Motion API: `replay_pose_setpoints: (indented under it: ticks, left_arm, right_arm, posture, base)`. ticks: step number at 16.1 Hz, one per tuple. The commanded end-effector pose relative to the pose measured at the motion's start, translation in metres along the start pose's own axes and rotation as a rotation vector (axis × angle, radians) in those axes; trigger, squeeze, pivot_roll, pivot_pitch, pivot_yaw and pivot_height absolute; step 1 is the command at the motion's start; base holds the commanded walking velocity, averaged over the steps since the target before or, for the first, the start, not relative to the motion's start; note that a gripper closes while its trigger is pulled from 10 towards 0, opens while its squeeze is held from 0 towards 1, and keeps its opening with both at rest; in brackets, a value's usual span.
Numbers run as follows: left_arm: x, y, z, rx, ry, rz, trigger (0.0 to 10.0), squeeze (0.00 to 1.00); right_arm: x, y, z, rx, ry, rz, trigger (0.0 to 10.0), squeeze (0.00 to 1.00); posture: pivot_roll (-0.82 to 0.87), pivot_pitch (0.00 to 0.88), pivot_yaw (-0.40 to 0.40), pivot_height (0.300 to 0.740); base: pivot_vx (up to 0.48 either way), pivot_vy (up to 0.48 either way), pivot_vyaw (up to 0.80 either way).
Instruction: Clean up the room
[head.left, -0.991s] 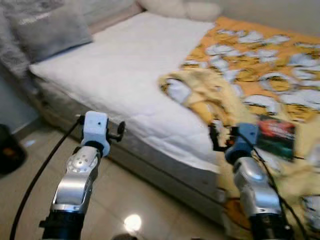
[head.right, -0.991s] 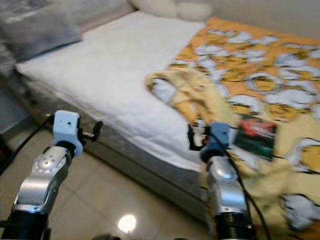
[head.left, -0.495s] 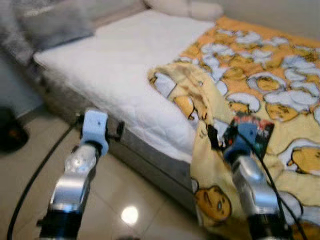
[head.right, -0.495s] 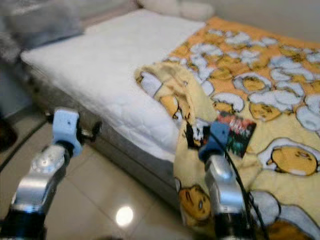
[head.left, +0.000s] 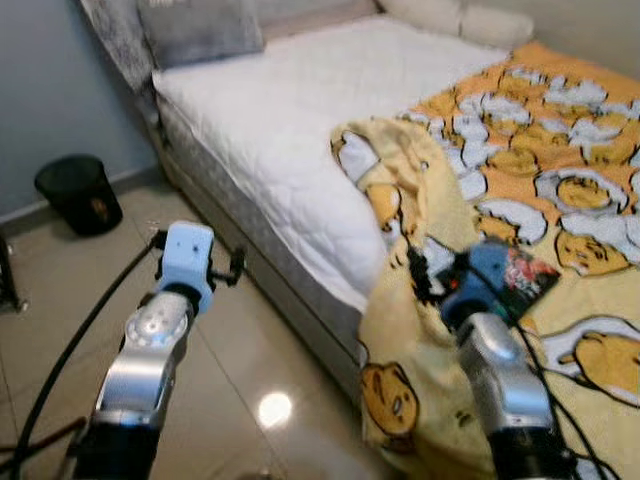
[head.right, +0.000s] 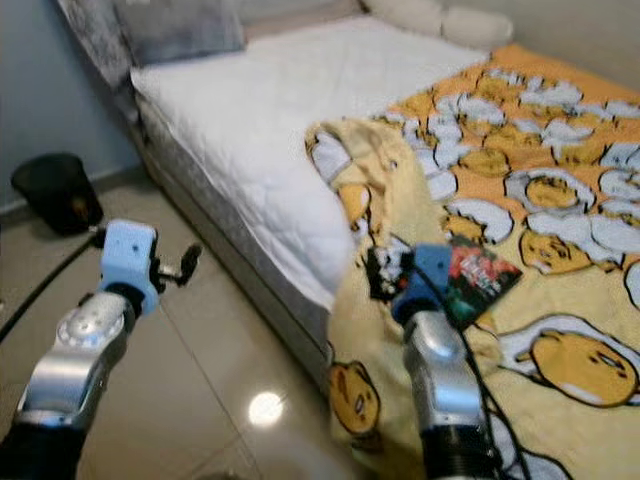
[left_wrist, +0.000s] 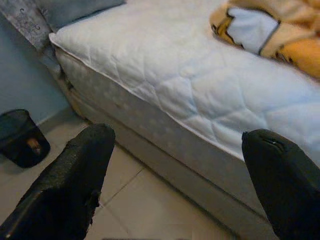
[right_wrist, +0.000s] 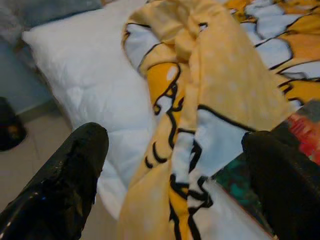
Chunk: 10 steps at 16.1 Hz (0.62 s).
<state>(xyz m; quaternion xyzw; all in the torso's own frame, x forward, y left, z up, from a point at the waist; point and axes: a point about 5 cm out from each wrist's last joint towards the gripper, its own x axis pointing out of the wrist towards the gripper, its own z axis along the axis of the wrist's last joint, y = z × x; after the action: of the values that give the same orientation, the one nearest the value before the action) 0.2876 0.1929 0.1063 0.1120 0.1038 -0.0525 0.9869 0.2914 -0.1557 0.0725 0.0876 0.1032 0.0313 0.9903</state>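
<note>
A yellow and orange cartoon blanket (head.left: 540, 170) covers the right half of the bed. Its rumpled edge (head.left: 400, 190) is folded back and hangs over the bed's side. A dark red-and-green packet (head.right: 482, 277) lies on the blanket. My right gripper (right_wrist: 175, 140) is open and empty, held over the blanket's hanging edge with the packet (right_wrist: 300, 125) just beside it. My left gripper (left_wrist: 177, 137) is open and empty above the floor, facing the side of the white mattress (left_wrist: 165, 65).
A grey pillow (head.left: 200, 30) sits at the head of the bed and white pillows (head.left: 460, 15) lie at its far side. A black waste bin (head.left: 78, 192) stands on the tiled floor (head.left: 60, 290) by the blue wall. A black cable (head.left: 70, 360) trails from my left arm.
The whole picture has shifted as the camera moved: the bin, the blue wall and more floor have come into view. Both arms have moved and turned a little, fingers apart.
</note>
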Motion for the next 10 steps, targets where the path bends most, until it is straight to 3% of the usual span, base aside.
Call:
replay_pose_setpoints:
  ticks: [1, 3, 4, 5, 6, 8, 10]
  left_arm:
    - [-0.002, -0.006, 0.007, 0.009, -0.033, -0.031, 10.0, 1.00]
    - [-0.003, -0.007, 0.007, 0.017, -0.035, -0.040, 10.0, 1.00]
    - [-0.005, -0.010, 0.006, 0.051, -0.046, -0.080, 10.0, 1.00]
    - [-0.007, -0.013, 0.006, 0.077, -0.051, -0.130, 10.0, 1.00]
    - [-0.009, -0.018, 0.003, 0.114, -0.049, -0.200, 10.0, 1.00]
    - [-0.012, -0.021, 0.001, 0.109, -0.056, -0.258, 10.0, 1.00]
    - [-0.015, -0.026, 0.003, 0.109, -0.065, -0.408, 10.0, 1.00]
  right_arm:
    - [-0.003, -0.005, 0.006, -0.010, -0.010, 0.010, 10.0, 1.00]
    - [-0.004, -0.004, 0.007, -0.011, -0.014, 0.024, 10.0, 1.00]
    - [-0.006, -0.004, 0.009, 0.006, -0.021, 0.030, 10.0, 0.11]
    - [-0.006, -0.006, 0.009, 0.025, -0.019, 0.023, 10.0, 0.00]
    - [-0.006, -0.010, 0.008, 0.078, -0.001, 0.014, 10.0, 0.00]
    - [-0.004, -0.016, 0.005, 0.156, 0.050, -0.020, 10.0, 0.00]
    - [0.010, -0.031, -0.002, 0.248, 0.145, -0.127, 10.0, 0.00]
  posture:
    - [-0.05, 0.000, 0.022, 0.740]
    - [-0.05, 0.000, 0.021, 0.740]
    - [-0.05, 0.000, 0.023, 0.740]
    - [-0.05, 0.000, 0.026, 0.740]
    - [-0.06, 0.000, 0.030, 0.740]
    - [-0.06, 0.000, 0.037, 0.740]
    - [-0.06, 0.000, 0.040, 0.740]
  base:
    - [0.000, 0.000, 0.00]
    - [0.000, 0.000, 0.00]
    - [0.000, 0.000, 0.00]
    - [0.000, 0.000, 0.00]
    - [0.000, 0.000, 0.00]
    - [0.000, 0.000, 0.00]
    - [0.000, 0.000, 0.00]
